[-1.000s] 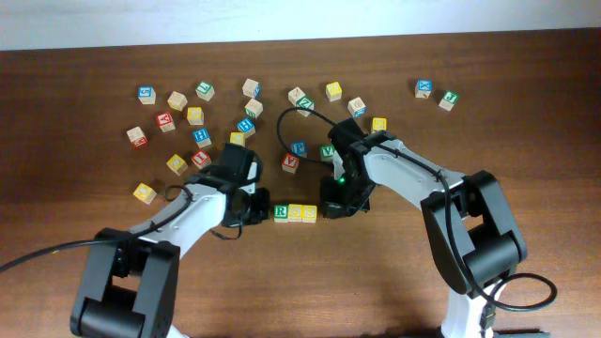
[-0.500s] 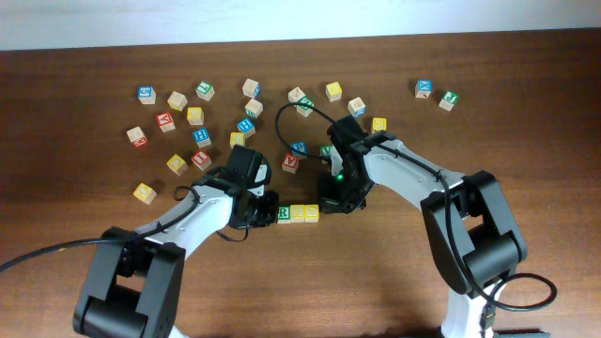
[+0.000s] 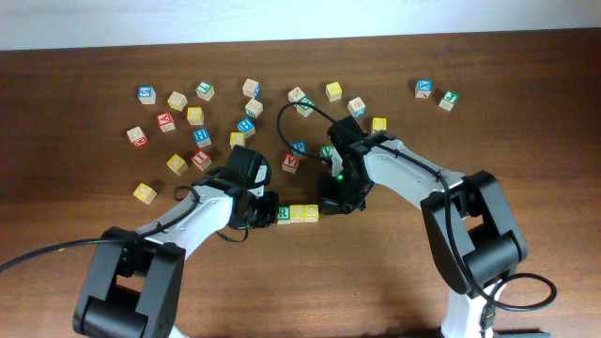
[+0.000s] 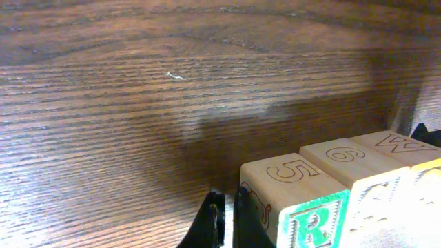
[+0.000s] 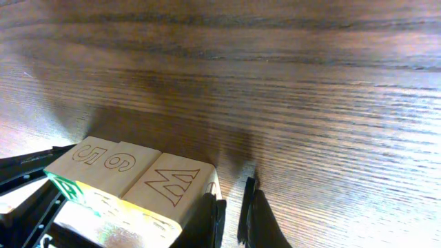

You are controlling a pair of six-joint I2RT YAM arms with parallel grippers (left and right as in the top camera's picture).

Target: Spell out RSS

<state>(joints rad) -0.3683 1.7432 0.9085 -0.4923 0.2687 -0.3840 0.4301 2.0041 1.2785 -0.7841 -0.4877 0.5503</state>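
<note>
Left hand [image 4: 225, 222], fingers pressed together, sits just beside the green R cube [image 4: 313, 224]; right hand [image 5: 232, 213], likewise pressed together, is beside the other end. Overhead shows the whole row: R, then two yellow cubes [image 3: 297, 213], on the bench [image 3: 376, 282].

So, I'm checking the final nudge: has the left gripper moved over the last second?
Yes, rightward: against the unmoved red cube, the left gripper has closed in on the R cube.
</note>
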